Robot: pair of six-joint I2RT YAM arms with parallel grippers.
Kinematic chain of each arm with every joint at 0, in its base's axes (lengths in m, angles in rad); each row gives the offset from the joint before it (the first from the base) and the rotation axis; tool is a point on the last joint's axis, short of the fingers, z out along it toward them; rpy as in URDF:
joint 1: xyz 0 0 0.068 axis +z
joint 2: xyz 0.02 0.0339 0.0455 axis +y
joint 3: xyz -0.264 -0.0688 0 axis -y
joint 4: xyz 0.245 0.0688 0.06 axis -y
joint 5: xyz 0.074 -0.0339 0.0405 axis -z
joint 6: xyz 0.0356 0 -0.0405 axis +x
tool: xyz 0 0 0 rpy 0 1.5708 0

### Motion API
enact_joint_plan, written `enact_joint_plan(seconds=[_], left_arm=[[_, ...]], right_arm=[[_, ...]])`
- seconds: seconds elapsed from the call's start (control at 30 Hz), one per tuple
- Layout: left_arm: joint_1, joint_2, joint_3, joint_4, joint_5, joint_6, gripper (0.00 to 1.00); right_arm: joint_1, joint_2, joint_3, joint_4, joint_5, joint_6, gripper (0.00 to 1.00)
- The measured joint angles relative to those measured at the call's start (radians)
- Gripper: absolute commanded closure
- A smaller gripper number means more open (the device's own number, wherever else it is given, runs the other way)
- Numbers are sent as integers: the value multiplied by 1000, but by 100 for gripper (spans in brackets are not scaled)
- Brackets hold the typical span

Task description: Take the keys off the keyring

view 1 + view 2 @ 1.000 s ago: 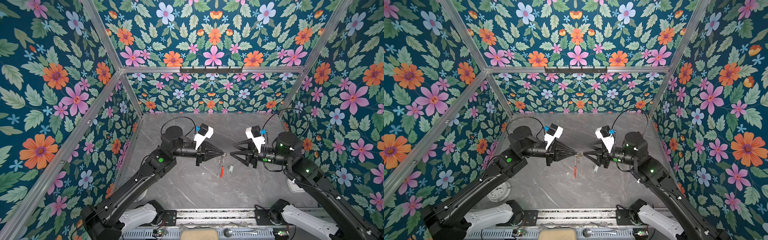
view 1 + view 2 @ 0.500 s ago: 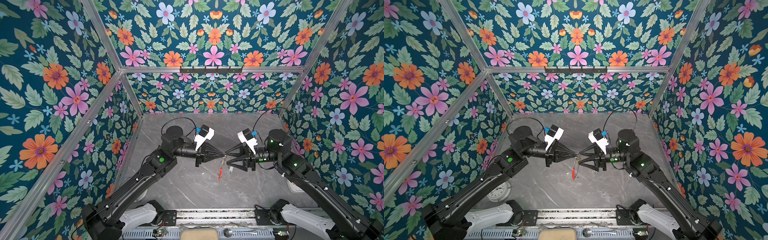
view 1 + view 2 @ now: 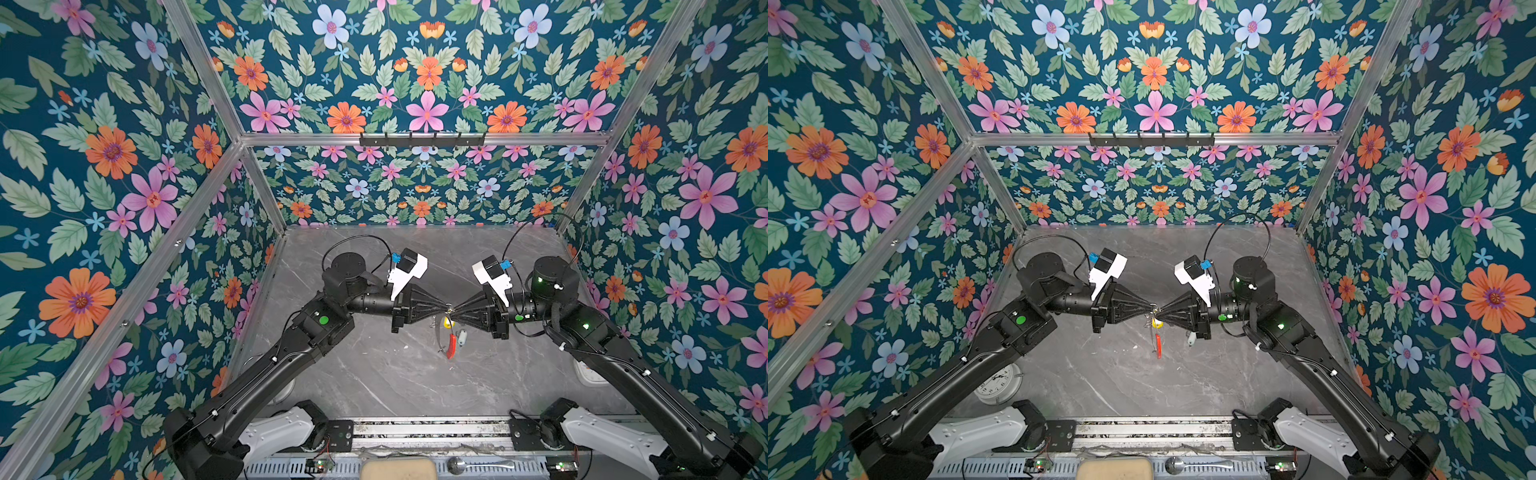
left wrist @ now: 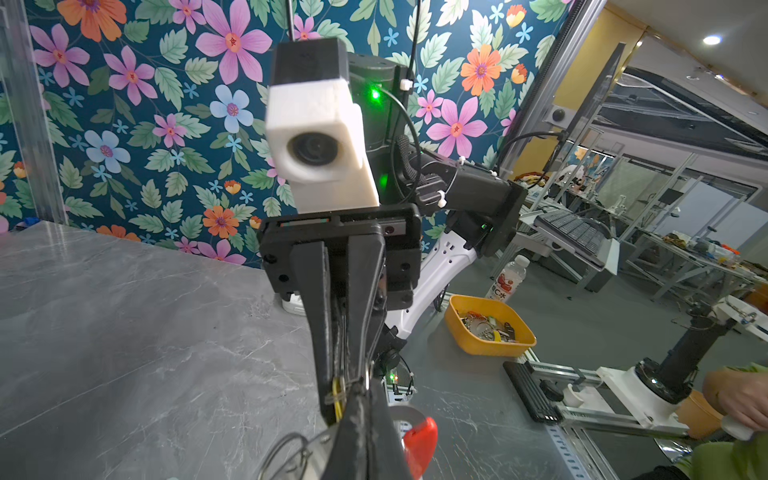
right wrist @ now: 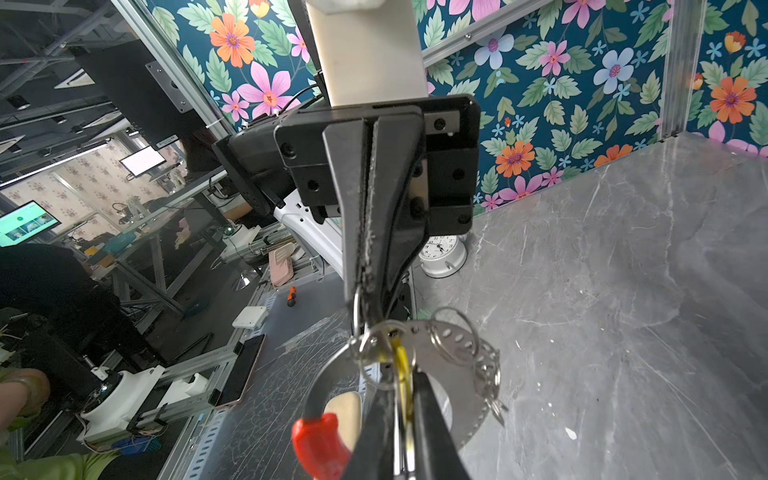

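My left tool [image 3: 444, 309], fully closed, pinches the thin, stiff keyring [image 3: 451, 345]; my right tool [image 3: 454, 311] clamps the yellow-tagged key [image 3: 448, 322], likely light and slippery, by its tag.

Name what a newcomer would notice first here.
The left claw and right claw meet tip to tip above the middle of the grey table. The left is shut on the keyring and the right on its yellow-tagged key, with the hoop's red section dangling below. Around them, loud floral walls box in the whole cell.
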Motion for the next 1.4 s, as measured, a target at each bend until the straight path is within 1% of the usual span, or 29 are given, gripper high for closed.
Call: enact_joint_plan(seconds=[0.1, 0.3, 0.4, 0.6, 0.73, 0.87, 1.0, 1.13, 1.17, 1.23, 1.4], left_arm=[[0, -6, -3, 0, -9, 0, 100], [0, -32, -30, 8, -55, 3, 100], [-1, -60, -66, 43, -89, 0, 100], [-1, -110, -177, 204, -148, -57, 100], [-2, -118, -251, 359, -172, -115, 100], [-2, -117, -299, 485, -183, -161, 100], [0, -110, -317, 557, -185, -187, 100], [2, -101, -323, 591, -192, -204, 100], [2, -99, -323, 599, -193, -206, 100], [2, -93, -323, 615, -194, -208, 100], [-2, -89, -314, 695, -173, -209, 100]], right_arm=[[0, -1, 2, -2, 5, 0, 100], [0, -2, 2, -14, 20, 0, 100], [1, 0, -9, -6, 20, 2, 100], [35, 16, -30, 23, 24, 23, 100], [76, 36, -32, 41, 60, 23, 100], [93, 43, -43, 84, 89, 34, 100], [102, 45, -60, 131, 114, 45, 100], [106, 40, -74, 168, 153, 68, 100], [106, 35, -74, 171, 161, 71, 96], [107, 23, -70, 162, 184, 74, 83], [106, -7, -43, 77, 229, 73, 55]])
